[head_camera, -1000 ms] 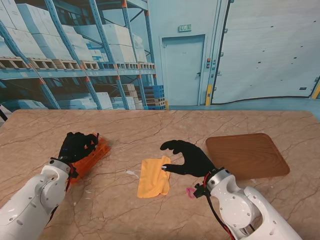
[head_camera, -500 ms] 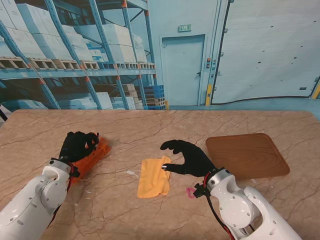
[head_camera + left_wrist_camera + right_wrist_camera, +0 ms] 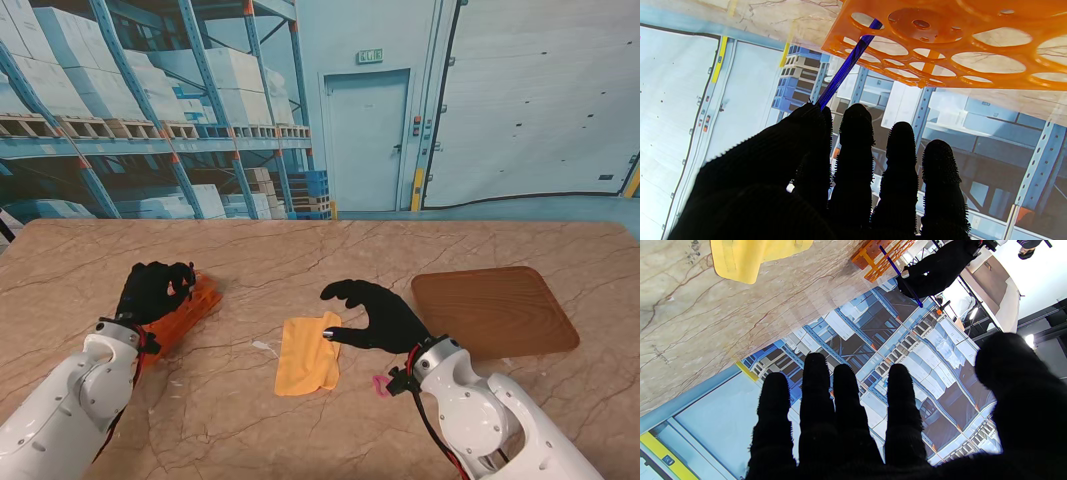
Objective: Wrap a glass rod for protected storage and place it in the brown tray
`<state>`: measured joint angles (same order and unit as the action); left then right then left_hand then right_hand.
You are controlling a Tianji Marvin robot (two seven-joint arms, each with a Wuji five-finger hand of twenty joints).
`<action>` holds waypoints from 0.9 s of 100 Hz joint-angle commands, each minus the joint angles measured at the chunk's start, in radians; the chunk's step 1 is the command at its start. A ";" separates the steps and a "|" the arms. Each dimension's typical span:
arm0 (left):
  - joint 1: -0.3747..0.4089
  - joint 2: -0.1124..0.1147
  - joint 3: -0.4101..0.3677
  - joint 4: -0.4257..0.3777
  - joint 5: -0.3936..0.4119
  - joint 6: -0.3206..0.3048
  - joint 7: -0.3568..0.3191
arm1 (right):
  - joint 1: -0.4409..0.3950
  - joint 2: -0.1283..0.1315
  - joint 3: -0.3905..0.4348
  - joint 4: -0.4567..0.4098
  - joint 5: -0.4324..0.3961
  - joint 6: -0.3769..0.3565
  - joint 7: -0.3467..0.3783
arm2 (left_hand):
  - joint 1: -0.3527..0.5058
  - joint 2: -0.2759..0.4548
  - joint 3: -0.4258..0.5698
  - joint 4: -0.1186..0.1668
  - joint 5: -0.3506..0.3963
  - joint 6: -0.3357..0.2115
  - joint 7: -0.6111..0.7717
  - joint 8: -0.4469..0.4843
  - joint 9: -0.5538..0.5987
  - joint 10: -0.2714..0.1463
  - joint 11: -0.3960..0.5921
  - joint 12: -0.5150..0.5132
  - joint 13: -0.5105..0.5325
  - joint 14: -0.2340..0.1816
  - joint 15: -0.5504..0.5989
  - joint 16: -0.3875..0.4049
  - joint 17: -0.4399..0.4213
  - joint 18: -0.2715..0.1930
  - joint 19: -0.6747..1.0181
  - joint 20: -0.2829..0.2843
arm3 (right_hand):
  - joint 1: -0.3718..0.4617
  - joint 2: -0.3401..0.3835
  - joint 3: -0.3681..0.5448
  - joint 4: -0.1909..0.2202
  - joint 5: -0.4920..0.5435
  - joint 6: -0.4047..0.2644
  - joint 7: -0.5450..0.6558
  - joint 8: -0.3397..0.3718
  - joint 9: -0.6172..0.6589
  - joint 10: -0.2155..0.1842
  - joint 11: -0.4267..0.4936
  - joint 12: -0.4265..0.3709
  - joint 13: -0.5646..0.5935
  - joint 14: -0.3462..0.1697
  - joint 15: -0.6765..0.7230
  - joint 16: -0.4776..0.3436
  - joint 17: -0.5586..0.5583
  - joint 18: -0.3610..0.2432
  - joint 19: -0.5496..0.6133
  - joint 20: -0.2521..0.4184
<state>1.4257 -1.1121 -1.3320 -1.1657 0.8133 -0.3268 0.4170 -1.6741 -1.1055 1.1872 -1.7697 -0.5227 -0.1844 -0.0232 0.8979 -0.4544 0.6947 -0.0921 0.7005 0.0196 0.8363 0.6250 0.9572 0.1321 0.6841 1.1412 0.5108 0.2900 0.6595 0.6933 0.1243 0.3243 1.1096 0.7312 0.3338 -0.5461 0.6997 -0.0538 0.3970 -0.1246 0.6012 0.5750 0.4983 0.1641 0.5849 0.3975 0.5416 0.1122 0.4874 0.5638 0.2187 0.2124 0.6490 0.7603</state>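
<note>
An orange rack (image 3: pixel 180 310) with round holes stands on the table's left side. My left hand (image 3: pixel 153 290) is over it, shut on a blue glass rod (image 3: pixel 845 65) pinched between thumb and forefinger. The rod's far end still sits in a rack hole (image 3: pixel 867 23). From the right wrist, the rod (image 3: pixel 900 275) and left hand (image 3: pixel 933 266) show beside the rack (image 3: pixel 882 256). A yellow cloth (image 3: pixel 308 355) lies flat mid-table. My right hand (image 3: pixel 375 315) hovers open at the cloth's right edge. The brown tray (image 3: pixel 495 310) rests to the right.
A small pink thing (image 3: pixel 381 385) lies on the table by my right wrist. The yellow cloth (image 3: pixel 750 255) appears near my right fingers (image 3: pixel 815 396). A warehouse backdrop stands behind the table's far edge.
My left hand has shifted slightly over the orange rack, toward me. The right hand, cloth and tray have not moved.
</note>
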 commanded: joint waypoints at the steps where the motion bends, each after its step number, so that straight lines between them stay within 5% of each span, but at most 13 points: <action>1: 0.011 -0.008 -0.004 -0.006 -0.008 -0.007 0.006 | -0.001 -0.004 -0.004 -0.003 0.001 0.001 0.001 | -0.005 -0.023 0.053 0.036 -0.002 -0.040 0.097 0.044 0.016 0.015 0.036 0.015 -0.003 -0.008 0.021 0.022 -0.010 0.015 0.031 0.005 | -0.049 0.033 0.020 0.014 0.020 -0.026 -0.001 0.005 0.020 -0.013 -0.015 0.002 0.029 -0.013 0.009 0.013 0.004 -0.003 -0.026 0.024; 90: 0.067 -0.011 -0.072 -0.083 -0.010 -0.065 0.003 | -0.002 -0.004 -0.001 0.000 -0.002 -0.011 -0.002 | -0.015 -0.026 0.071 0.030 0.004 -0.024 0.093 0.038 0.019 0.016 0.052 0.001 0.004 -0.001 0.033 0.030 -0.005 0.020 0.045 0.005 | -0.050 0.033 0.021 0.014 0.023 -0.026 0.001 0.007 0.019 -0.014 -0.016 0.002 0.028 -0.014 0.008 0.012 0.004 -0.002 -0.027 0.025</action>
<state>1.4814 -1.1213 -1.4020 -1.2301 0.8072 -0.3872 0.4263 -1.6713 -1.1056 1.1871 -1.7658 -0.5232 -0.1890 -0.0242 0.8782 -0.4645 0.7164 -0.0922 0.7004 0.0197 0.8514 0.6267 0.9572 0.1342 0.7095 1.1415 0.5108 0.2900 0.6771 0.7049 0.1243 0.3296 1.1238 0.7312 0.3338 -0.5462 0.6998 -0.0538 0.3973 -0.1246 0.6012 0.5751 0.4984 0.1641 0.5848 0.3975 0.5416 0.1122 0.4874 0.5639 0.2187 0.2124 0.6490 0.7606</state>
